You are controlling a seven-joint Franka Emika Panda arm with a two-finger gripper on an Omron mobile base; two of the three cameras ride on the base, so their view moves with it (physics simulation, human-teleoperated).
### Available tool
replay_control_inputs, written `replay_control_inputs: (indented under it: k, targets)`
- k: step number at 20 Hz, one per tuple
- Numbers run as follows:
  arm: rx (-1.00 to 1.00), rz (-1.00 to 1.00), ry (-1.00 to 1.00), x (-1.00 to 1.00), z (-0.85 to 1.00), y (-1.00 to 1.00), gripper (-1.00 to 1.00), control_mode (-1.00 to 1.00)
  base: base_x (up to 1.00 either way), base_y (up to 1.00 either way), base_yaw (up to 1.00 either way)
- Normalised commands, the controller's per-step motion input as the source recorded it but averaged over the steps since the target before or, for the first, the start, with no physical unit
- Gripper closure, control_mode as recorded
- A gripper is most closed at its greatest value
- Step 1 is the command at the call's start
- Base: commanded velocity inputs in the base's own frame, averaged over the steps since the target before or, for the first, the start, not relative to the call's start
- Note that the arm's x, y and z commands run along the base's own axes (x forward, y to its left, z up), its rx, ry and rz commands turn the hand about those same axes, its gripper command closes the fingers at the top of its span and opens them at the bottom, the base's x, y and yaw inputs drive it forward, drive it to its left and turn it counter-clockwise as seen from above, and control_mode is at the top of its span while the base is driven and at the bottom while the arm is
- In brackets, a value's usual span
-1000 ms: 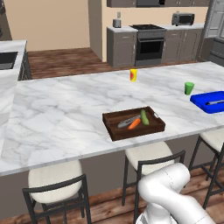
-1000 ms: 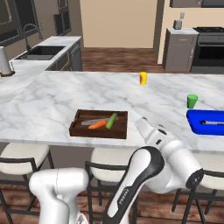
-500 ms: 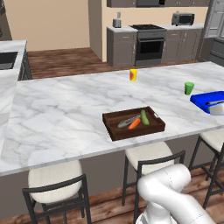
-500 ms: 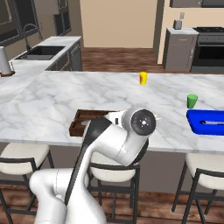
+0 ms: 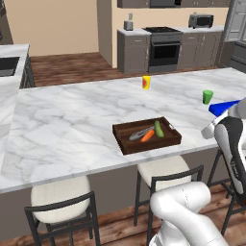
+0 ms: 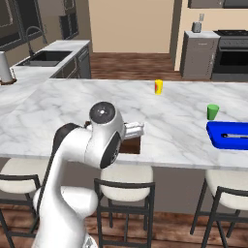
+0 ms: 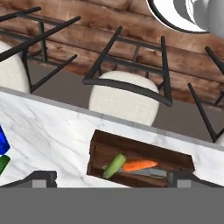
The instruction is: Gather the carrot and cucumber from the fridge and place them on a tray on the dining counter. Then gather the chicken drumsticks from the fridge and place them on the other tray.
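Swung since a second ago from the stool side across in front of the right base camera, now hiding most of the wooden tray point(image 5: 146, 136); gripper point(image 7: 111, 177) spread fully wide over it, holding nothing. Carrot point(image 7: 139, 165) and cucumber point(image 7: 114, 166) lying side by side in that tray on the marble dining counter point(image 5: 72, 125). Blue tray point(image 6: 227, 136) off to the right beside a green cup point(image 6: 212, 112), yellow cup point(image 6: 158, 86) farther back, white stools point(image 7: 122, 99) along the near edge.
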Motion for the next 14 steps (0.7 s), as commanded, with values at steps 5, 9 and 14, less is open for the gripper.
replay_control_inputs:
  k: [5, 9, 14]
  targets:
    - [-0.14, 0.00, 0.23, 0.00, -0.56, 0.42, -1.00, -1.00, 0.00, 0.00, 0.00]
    - [0.00, 0.00, 0.05, 0.00, -0.38, 0.01, -1.00, -1.00, 0.00, 0.00, 0.00]
    - [0.00, 0.00, 0.03, -0.02, -0.25, 0.04, -1.00, -1.00, 0.00, 0.00, 0.00]
